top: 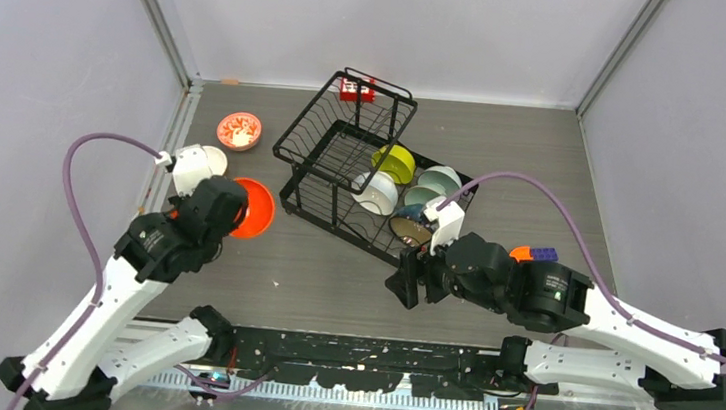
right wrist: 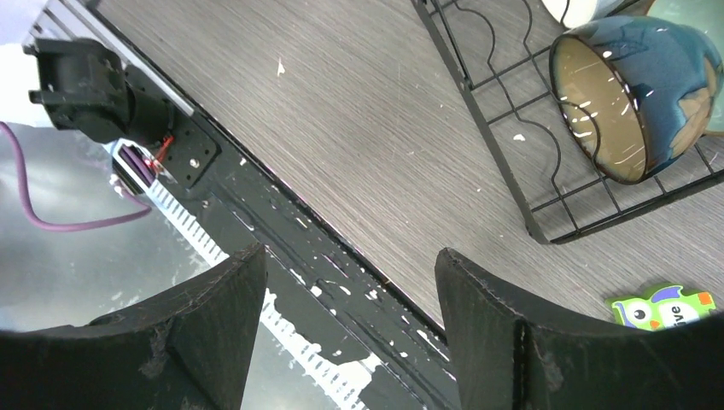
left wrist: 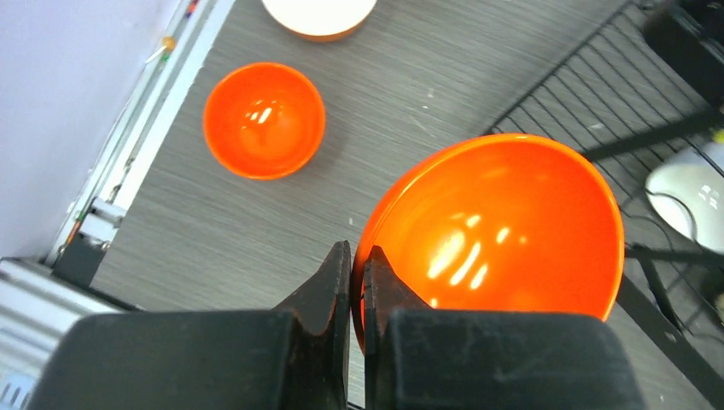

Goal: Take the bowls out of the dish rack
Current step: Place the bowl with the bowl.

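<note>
The left fingers (left wrist: pixel 329 286) are squeezing shut on the rim of a big orange bowl (left wrist: pixel 504 226). They are holding it over the grey surface (left wrist: pixel 410 102), just beside the black dish rack (top: pixel 344 153). A smaller orange bowl (left wrist: pixel 264 120) is sitting on the surface near the wall. The right fingers (right wrist: pixel 226 299) are standing wide open with nothing between them. A dark blue bowl (right wrist: pixel 627 94) with a tan inside is lying on its side in the rack. A yellow bowl (top: pixel 395 162), a white bowl (top: pixel 376 193) and a pale mint bowl (top: pixel 438 182) are resting there too. A little owl card (right wrist: pixel 664 308) is lying beside the rack.
</note>
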Action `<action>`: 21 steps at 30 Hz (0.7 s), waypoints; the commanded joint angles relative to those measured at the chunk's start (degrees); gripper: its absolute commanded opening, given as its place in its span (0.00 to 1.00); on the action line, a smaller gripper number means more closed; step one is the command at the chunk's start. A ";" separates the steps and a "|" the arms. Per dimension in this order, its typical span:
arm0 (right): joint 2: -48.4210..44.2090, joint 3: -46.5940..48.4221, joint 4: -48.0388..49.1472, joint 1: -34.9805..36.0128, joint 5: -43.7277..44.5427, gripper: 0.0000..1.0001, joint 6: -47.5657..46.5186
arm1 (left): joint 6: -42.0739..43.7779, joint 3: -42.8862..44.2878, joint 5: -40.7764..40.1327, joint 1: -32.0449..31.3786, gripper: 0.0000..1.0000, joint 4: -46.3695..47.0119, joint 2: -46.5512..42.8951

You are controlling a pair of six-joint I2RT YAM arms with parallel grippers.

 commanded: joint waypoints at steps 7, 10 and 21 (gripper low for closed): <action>-2.41 -4.64 3.11 0.24 -3.78 0.75 -0.47 | 9.82 -2.79 26.60 34.41 0.00 18.19 5.36; -4.09 -6.98 4.00 0.20 -3.83 0.75 -0.15 | 7.61 -5.68 36.13 45.60 0.00 23.64 6.93; -10.27 -18.18 11.52 0.29 -3.20 0.74 4.03 | 3.83 -12.94 44.91 63.88 0.00 34.45 10.90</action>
